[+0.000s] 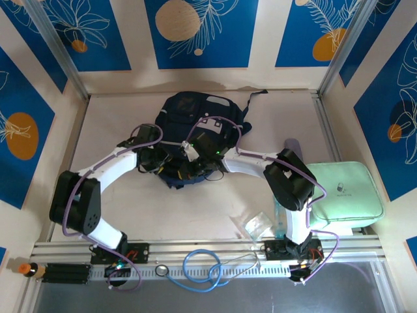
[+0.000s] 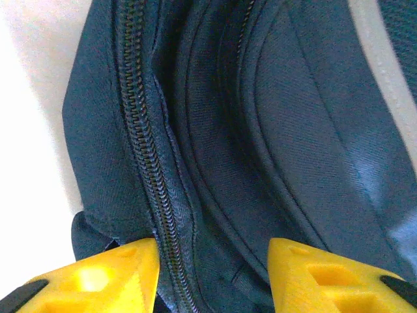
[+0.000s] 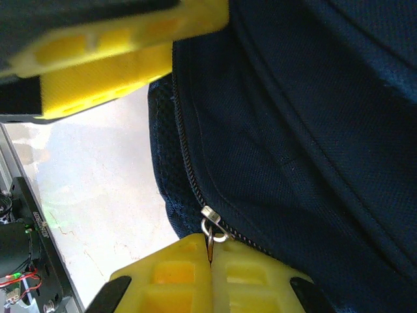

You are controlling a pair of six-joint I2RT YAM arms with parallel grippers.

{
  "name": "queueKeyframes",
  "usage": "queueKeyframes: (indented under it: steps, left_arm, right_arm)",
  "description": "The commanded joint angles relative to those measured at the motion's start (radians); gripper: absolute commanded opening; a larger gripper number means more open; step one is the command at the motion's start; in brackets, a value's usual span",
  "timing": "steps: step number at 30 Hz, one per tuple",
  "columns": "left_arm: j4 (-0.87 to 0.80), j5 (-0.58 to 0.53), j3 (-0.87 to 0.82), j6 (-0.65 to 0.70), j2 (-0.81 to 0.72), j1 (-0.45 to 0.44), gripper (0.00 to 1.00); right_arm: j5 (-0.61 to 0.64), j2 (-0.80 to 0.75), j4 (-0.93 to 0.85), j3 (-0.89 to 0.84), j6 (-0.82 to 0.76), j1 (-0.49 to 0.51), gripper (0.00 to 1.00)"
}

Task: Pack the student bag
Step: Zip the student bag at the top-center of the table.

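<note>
Currently:
Backpack [image 1: 195, 117]: lies flat mid-table, zipper still closed.
Left gripper [image 2: 212, 274]: part-open, straddling the zipper seam, apparently steadying fabric; holds nothing.
Right gripper [image 3: 210, 277]: pinched shut on zipper pull [image 3: 212, 225], ready to draw it.

No legible text anywhere, only an unreadable small mark on the mint case [image 1: 340, 187].

Your overhead view is evenly bright, with soft shadows. In the wrist views the pale tabletop [image 2: 26, 130] blows out to white, the yellow plastic fingertips [image 3: 98, 72] blur up close, and the dark navy fabric backpack [image 2: 215, 163] stays sharp.
</note>
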Motion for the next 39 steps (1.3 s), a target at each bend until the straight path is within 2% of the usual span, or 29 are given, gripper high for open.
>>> queueKeyframes:
  steps: [1,10,13,23,28,33,39]
  left_arm:
    - [0.016,0.007,-0.001,-0.045,0.014,-0.011,0.46]
    - [-0.097,-0.079,-0.009,-0.056,-0.012,-0.012,0.42]
    - [-0.087,-0.109,-0.026,-0.079,-0.038,-0.013,0.41]
    - [-0.077,-0.103,-0.021,-0.104,0.009,-0.020,0.40]
    - [-0.038,-0.117,-0.014,-0.087,0.038,-0.020,0.29]
    - [0.070,-0.146,-0.059,-0.114,0.036,-0.020,0.19]
    - [0.084,-0.159,-0.051,-0.117,0.056,-0.019,0.02]
  right_arm:
    - [0.014,-0.009,0.005,0.011,0.006,0.010,0.00]
    - [0.037,-0.016,-0.004,0.008,0.005,0.010,0.00]
    - [0.043,-0.015,-0.005,0.007,0.006,0.012,0.00]
    - [0.057,-0.017,-0.014,0.009,0.003,0.013,0.00]
    - [0.082,-0.023,-0.058,0.017,-0.015,0.020,0.00]
    - [0.129,-0.055,-0.115,-0.006,-0.042,0.032,0.00]
    - [0.191,-0.096,-0.168,-0.038,-0.042,0.041,0.00]
